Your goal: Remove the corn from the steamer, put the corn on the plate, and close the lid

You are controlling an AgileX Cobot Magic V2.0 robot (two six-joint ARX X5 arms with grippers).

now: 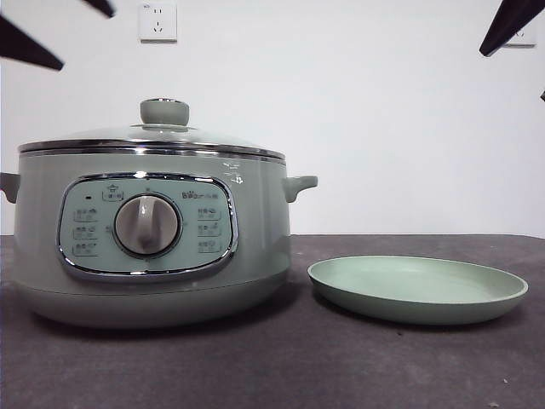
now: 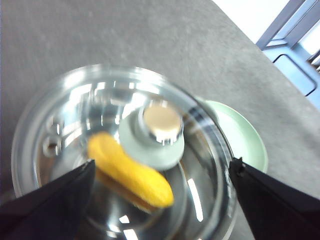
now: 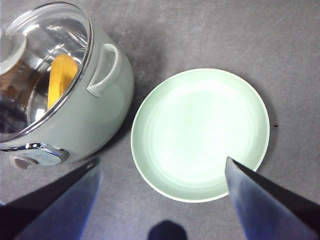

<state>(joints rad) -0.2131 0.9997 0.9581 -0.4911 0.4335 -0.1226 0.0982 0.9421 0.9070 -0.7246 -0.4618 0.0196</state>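
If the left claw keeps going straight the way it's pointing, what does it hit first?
Probably the lid, around its knob. The left claw hangs open above the steamer, jaws either side of the knob. The corn lies under the glass. Height above the lid is unclear.

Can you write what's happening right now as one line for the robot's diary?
lid: on steamer | corn: inside, under glass | plate: bare | left hand: open over lid knob | right hand: open above plate
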